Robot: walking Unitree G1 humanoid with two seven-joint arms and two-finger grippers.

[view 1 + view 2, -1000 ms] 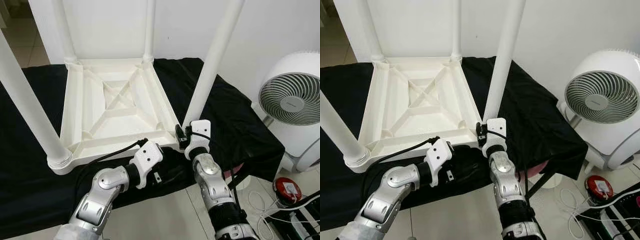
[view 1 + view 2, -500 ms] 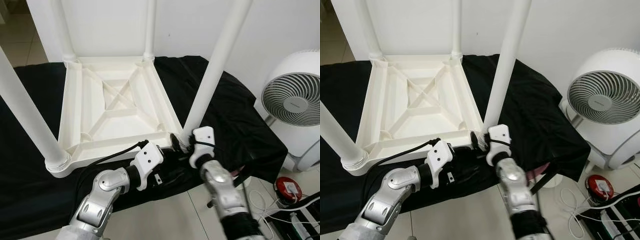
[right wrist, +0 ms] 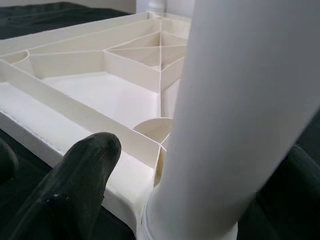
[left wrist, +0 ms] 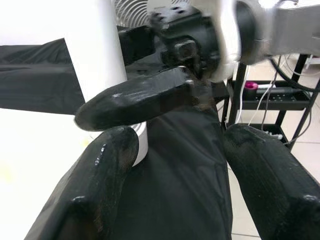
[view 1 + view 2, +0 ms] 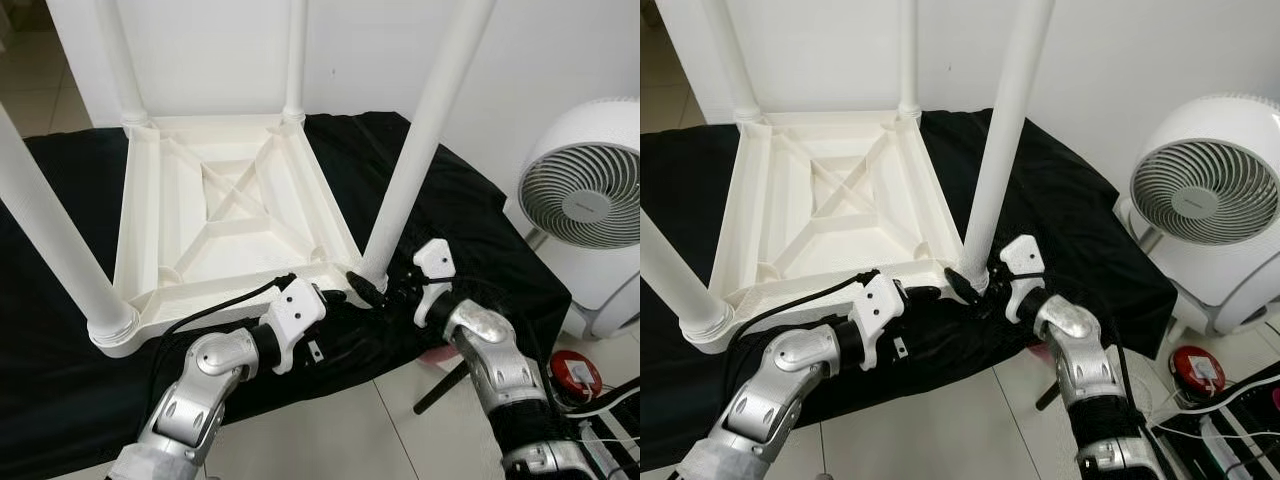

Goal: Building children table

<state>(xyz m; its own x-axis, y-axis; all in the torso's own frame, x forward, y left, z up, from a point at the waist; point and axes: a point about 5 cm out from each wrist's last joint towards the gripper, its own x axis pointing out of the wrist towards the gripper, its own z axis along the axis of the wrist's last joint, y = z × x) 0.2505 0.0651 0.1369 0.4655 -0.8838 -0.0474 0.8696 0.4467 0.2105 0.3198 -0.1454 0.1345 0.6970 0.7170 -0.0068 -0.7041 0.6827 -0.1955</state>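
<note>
A white plastic children's table lies upside down on a black cloth, its legs standing up. My right gripper reaches in from the right to the foot of the near right leg. It is open, with one black finger in front of the leg and the other behind it. In the right wrist view a gap shows between the leg and one finger. My left gripper hovers open above the cloth just before the same corner, nothing between its fingers.
A white round fan stands on the floor at the right. A red object and cables lie beside it. A white wall rises right behind the table. Tiled floor shows below the cloth's near edge.
My right arm has swung from in front of the near right leg round to its right side, and its fingers now straddle the leg's foot. The left gripper has stayed put.
</note>
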